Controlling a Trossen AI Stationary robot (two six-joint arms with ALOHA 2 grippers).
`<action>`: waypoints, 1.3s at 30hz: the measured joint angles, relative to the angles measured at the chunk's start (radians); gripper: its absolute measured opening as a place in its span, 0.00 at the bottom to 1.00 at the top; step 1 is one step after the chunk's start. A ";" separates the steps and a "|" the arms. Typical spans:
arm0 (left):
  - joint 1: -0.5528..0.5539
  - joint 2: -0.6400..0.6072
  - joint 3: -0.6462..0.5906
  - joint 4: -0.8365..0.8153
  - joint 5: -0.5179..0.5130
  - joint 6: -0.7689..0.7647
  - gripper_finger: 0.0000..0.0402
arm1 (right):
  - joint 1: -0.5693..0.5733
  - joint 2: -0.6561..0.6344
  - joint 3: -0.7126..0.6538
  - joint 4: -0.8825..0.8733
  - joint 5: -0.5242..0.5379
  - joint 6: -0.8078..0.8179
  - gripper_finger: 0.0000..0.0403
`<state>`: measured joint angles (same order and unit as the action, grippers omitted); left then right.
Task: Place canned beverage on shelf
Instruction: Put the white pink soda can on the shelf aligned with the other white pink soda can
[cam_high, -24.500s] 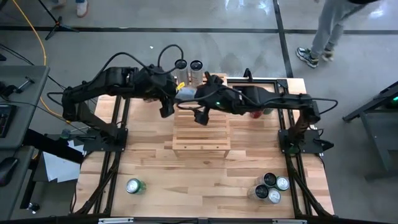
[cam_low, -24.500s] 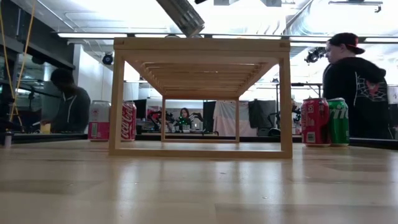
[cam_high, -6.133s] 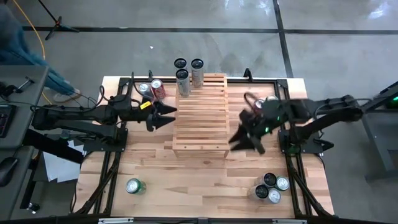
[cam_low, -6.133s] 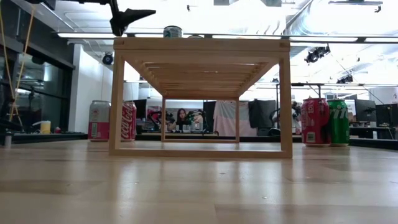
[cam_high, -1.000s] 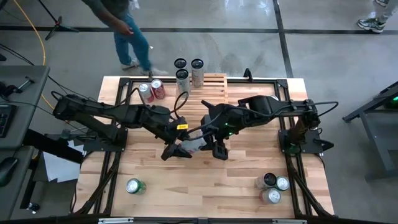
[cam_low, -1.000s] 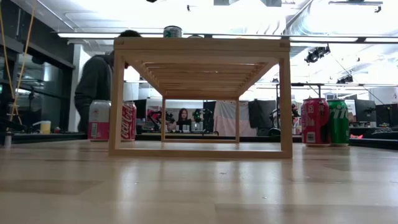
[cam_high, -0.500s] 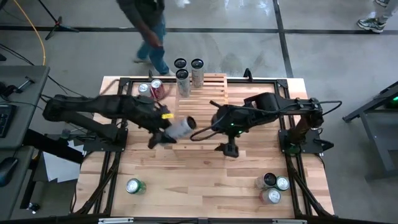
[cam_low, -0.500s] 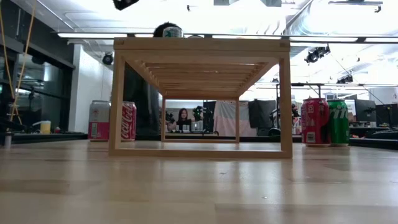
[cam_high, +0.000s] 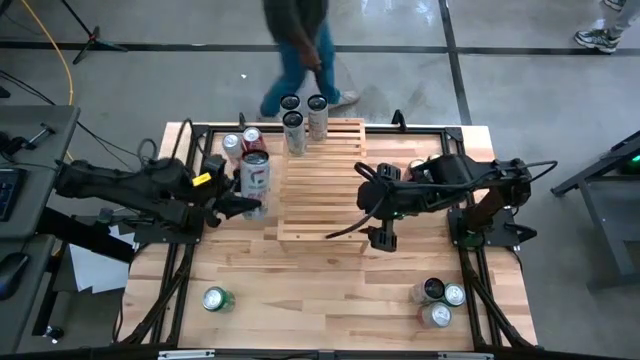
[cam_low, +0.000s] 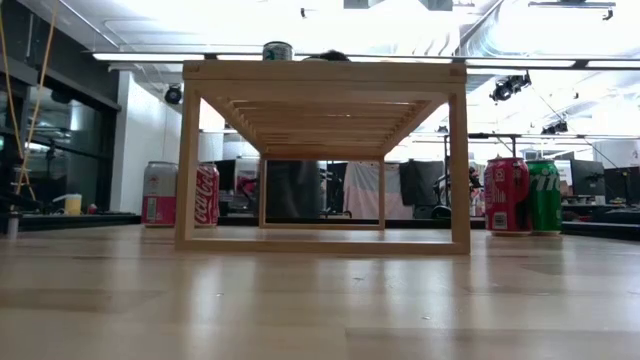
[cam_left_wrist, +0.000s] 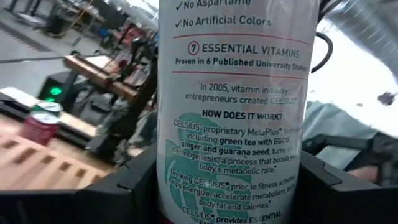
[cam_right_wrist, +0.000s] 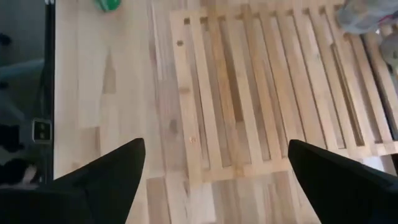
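My left gripper (cam_high: 250, 203) is shut on a tall white can (cam_high: 255, 175) with a dark top, held in the air just left of the light-wood slatted shelf (cam_high: 322, 185). In the left wrist view the can (cam_left_wrist: 233, 112) fills the middle of the picture. Three tall cans (cam_high: 294, 125) stand at the shelf's far end; one can (cam_low: 277, 50) shows on the shelf top in the low view. My right gripper (cam_high: 383, 236) is open and empty over the table, by the shelf's near right corner; its wrist view (cam_right_wrist: 214, 186) looks down on the slats. My left gripper pinches the can's round body (cam_left_wrist: 171, 186) between its two fingers, one on each side, in the can's lower part. The fingers come about level from the table's left and lie across the can. The can stands about upright, dark top up, lifted clear of the table.
Two cans (cam_high: 241, 141) stand left of the shelf's far end, and a red and a green can (cam_low: 525, 195) stand to its right. A green can (cam_high: 214, 298) lies near left, and three cans (cam_high: 435, 300) stand near right. A person (cam_high: 295, 45) walks beyond the far edge.
My left gripper has carried the can from the shelf's near end toward the table's left and far side, turning it from lying to about upright. My right gripper has drawn away from the can toward the table's right edge.
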<state>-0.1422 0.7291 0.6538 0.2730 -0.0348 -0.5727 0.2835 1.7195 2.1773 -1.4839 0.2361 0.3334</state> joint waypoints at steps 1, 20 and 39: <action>-0.005 0.008 -0.035 0.067 -0.001 -0.015 0.57 | 0.000 0.000 -0.001 0.011 0.001 0.000 0.95; -0.040 0.276 -0.085 0.463 0.076 -0.038 0.57 | -0.249 -0.216 -0.820 1.761 -0.370 0.195 0.95; 0.101 0.621 0.241 0.489 0.639 -0.258 0.57 | -0.231 -0.214 -0.811 1.803 -0.567 0.131 0.95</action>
<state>-0.0412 1.3501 0.8948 0.7616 0.6045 -0.8309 0.0526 1.5059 1.3664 0.3192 -0.3308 0.4645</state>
